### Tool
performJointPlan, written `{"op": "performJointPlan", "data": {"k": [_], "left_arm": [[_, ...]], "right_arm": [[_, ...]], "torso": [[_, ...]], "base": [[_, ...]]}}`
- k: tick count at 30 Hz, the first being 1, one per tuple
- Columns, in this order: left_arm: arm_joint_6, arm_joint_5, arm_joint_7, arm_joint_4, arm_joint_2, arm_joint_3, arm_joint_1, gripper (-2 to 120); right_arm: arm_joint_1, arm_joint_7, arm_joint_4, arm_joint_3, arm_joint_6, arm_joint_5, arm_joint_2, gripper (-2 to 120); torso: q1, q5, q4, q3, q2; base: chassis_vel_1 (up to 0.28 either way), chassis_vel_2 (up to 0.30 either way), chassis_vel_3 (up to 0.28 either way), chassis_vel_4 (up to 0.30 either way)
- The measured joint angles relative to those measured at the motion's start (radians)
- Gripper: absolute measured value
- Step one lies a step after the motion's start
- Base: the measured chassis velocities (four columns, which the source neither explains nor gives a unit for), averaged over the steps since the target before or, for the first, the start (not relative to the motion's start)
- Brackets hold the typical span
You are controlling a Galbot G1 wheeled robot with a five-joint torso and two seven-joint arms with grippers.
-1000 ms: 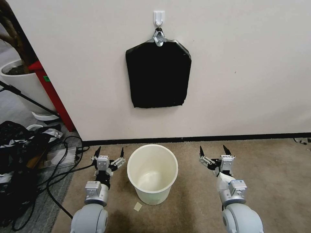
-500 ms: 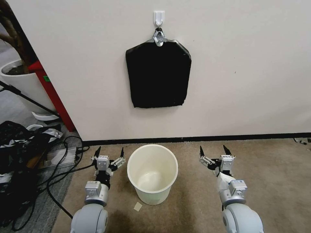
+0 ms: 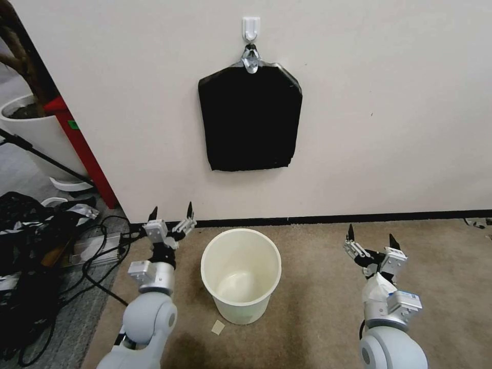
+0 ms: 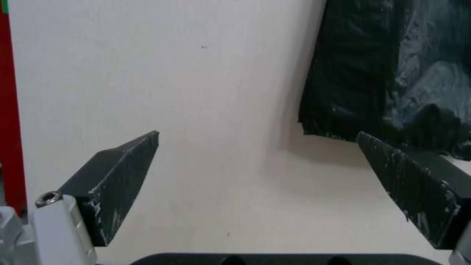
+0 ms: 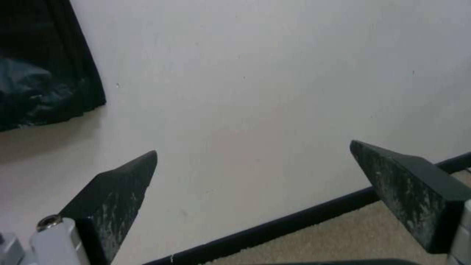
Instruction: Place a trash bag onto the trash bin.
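The trash bin (image 3: 241, 310), a round cream-white lidless tub, stands on the carpet close to the wall. Above it a flat black pack of bags (image 3: 249, 118) hangs from a white wall hook (image 3: 251, 25) by its silvery pinched top. A single loose trash bag is out of view. My left gripper (image 3: 171, 209) is open, just left of the bin's rim and raised toward the wall. The left wrist view has that gripper (image 4: 258, 133) facing the wall, with the pack's lower corner (image 4: 392, 66) to one side. My right gripper (image 3: 371, 234) is open over the carpet, well right of the bin. The right wrist view has it (image 5: 254, 147) facing bare wall, the pack (image 5: 44, 62) off at the edge.
A white plant pot (image 3: 36, 128) and a red post (image 3: 82, 148) stand at the left. Black cables (image 3: 92, 246) and clutter lie on the floor there. A paper scrap (image 3: 218, 327) lies before the bin. A dark baseboard (image 3: 359, 218) runs along the wall.
My left gripper has lifted and moved toward the wall. My right gripper has shifted to the right, away from the bin. Bin and pack have not moved.
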State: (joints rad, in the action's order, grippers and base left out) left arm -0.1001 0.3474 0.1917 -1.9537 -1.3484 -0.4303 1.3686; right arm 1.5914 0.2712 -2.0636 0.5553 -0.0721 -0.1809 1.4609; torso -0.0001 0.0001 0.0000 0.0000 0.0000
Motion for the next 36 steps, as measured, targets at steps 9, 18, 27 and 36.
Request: {"op": "performJointPlan", "data": {"k": [9, 18, 27, 36], "left_arm": [[0.007, -0.076, -0.045, -0.090, 0.045, 0.009, -0.064, 100], [0.055, -0.077, -0.059, -0.153, 0.033, 0.009, -0.036, 100], [-0.039, -0.056, -0.067, -0.145, 0.015, -0.020, 0.046, 100], [-0.053, -0.090, -0.061, -0.174, 0.012, -0.063, 0.131, 100]], "right_arm": [[-0.115, -0.156, -0.063, 0.016, -0.052, 0.038, -0.102, 100], [-0.109, -0.172, -0.090, 0.016, 0.003, -0.004, -0.119, 100], [-0.408, -0.220, 0.067, -0.224, -0.093, -0.471, -0.212, 100], [-0.889, -0.372, 0.344, -0.456, -0.122, -0.975, -0.122, 100]], "torso": [[0.000, -0.0008, 0.0006, 0.000, 0.000], [0.000, 0.0000, -0.0002, 0.000, 0.000], [0.000, 0.0001, -0.0001, 0.000, 0.000], [0.000, -0.0003, 0.0000, 0.000, 0.000]], "base": [[0.000, 0.000, 0.000, 0.000], [0.000, 0.000, 0.000, 0.000], [0.000, 0.000, 0.000, 0.000], [0.000, 0.000, 0.000, 0.000]]}}
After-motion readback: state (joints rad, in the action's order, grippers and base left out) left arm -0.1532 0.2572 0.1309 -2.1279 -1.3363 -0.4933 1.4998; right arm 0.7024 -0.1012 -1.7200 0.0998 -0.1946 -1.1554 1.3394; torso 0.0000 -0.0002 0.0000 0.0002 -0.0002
